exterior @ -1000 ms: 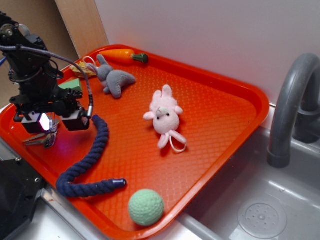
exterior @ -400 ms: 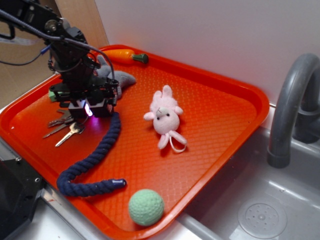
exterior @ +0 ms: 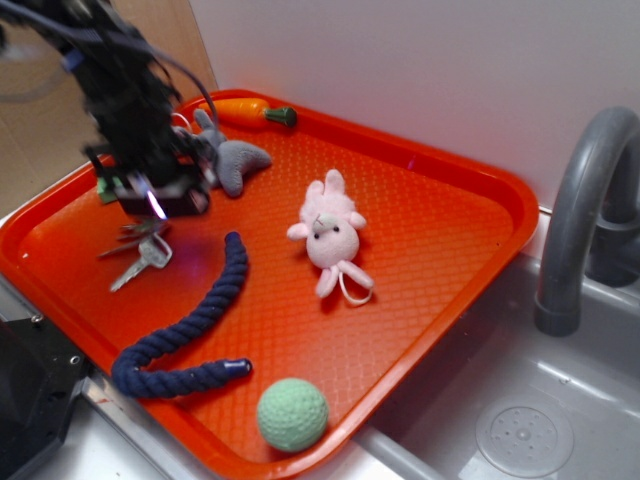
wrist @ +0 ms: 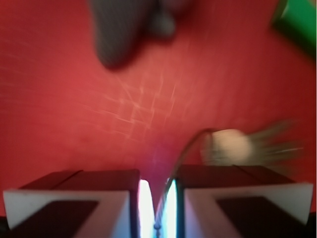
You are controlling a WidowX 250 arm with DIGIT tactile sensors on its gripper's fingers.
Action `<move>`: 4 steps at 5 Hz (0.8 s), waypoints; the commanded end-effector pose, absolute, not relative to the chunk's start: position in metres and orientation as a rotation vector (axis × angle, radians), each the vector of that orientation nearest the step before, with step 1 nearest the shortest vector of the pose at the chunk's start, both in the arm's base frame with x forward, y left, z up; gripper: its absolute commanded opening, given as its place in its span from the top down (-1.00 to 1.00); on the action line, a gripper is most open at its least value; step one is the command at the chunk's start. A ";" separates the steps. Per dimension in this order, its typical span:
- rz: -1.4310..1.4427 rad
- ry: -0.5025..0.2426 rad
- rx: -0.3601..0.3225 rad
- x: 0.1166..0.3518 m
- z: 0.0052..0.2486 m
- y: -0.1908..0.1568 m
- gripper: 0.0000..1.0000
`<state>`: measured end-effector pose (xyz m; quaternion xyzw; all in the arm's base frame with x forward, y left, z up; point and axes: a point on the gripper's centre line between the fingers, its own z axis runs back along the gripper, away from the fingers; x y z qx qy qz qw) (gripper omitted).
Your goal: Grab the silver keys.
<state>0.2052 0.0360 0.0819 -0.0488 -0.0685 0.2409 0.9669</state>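
The silver keys point(exterior: 140, 252) hang fanned just below my gripper point(exterior: 155, 203) over the left part of the orange tray point(exterior: 450, 220). In the wrist view, which is blurred by motion, the keys point(wrist: 233, 148) sit right of centre, and their thin wire ring runs down into the narrow gap between my fingers point(wrist: 74, 198). My gripper point(wrist: 157, 186) is shut on that ring. I cannot tell if the key tips touch the tray.
A grey plush toy point(exterior: 235, 160) and a carrot point(exterior: 245, 108) lie behind the gripper. A green block point(wrist: 297, 20) is close by. A dark blue rope point(exterior: 190, 330), pink bunny point(exterior: 330, 232) and green ball point(exterior: 292, 413) share the tray. Faucet point(exterior: 580, 220) and sink point(exterior: 520, 420) are at right.
My gripper has travelled from the tray's left front edge toward the back and right, and the keys have moved along with it. The blue rope's upper end has shifted right.
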 end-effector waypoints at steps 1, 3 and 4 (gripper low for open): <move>0.180 -0.172 -0.192 0.217 0.192 0.038 1.00; 0.177 -0.183 -0.159 0.209 0.288 0.035 1.00; 0.180 -0.207 -0.126 0.201 0.289 0.031 1.00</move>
